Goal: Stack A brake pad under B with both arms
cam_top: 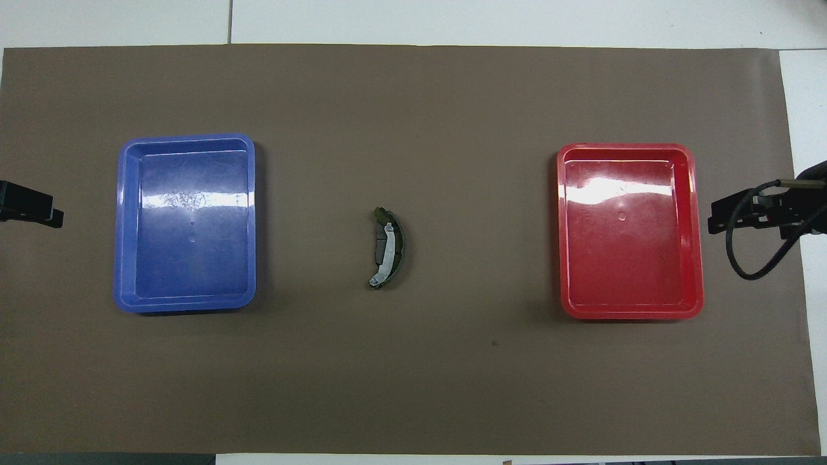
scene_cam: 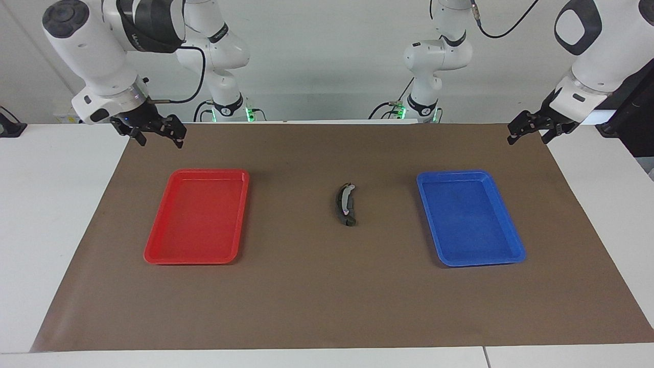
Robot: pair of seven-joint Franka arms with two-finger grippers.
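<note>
pads (scene_cam: 346,205) stacked, clear of both jaws

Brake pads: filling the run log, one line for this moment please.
pads stacked mid-mat | red tray, blue tray empty | left gripper waiting, right gripper moving, both raised

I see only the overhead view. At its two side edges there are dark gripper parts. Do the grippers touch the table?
Observer: No. The right gripper hangs in the air over the edge of the brown mat, well above the red tray.
Operator: And the left one?
Observer: The left gripper also hangs in the air over the mat's edge, well above the blue tray.
Operator: Does the pile in the middle lie flat?
Observer: Yes. The pile of brake pads is low and rests on the mat, and no end is raised.
</note>
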